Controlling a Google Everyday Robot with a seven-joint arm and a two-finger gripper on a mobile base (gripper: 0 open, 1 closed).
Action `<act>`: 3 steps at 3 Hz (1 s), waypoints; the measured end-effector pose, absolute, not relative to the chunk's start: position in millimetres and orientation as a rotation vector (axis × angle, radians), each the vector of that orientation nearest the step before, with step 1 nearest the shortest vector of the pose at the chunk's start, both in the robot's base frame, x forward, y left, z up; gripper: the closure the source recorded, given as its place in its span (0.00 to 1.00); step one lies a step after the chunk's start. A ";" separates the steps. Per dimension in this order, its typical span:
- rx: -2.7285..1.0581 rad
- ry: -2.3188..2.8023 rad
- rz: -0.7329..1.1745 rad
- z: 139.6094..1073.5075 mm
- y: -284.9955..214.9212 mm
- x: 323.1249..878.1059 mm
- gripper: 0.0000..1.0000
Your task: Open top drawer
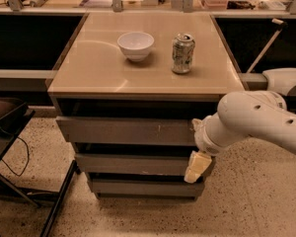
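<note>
The top drawer is the widest grey front, just under the tan tabletop, with small pale scratch marks. It stands a little forward of the two narrower fronts below, with a dark gap above it. My gripper is at the drawer's right end, on a white arm coming in from the right. Its pale fingers stand apart, one fingertip against the front's right end and the other hanging lower, in front of the middle drawer. It holds nothing that I can see.
A white bowl and a drink can stand on the tabletop. The middle drawer and bottom drawer lie below. Dark chair legs stand at the left. The floor is speckled.
</note>
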State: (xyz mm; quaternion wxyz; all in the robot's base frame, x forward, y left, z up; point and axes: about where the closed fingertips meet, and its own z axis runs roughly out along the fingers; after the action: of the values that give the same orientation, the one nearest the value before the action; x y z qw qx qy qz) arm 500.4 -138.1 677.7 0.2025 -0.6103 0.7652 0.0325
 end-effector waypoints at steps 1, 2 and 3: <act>-1.703 2.136 0.091 677.6 -138.4 500.4 0.00; -1.656 2.130 0.093 679.6 -148.7 521.3 0.00; -1.575 2.140 0.072 680.6 -158.3 562.1 0.00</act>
State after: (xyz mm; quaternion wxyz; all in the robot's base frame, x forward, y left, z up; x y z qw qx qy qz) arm 562.1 -158.3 680.6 0.2396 -0.5754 0.7816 0.0262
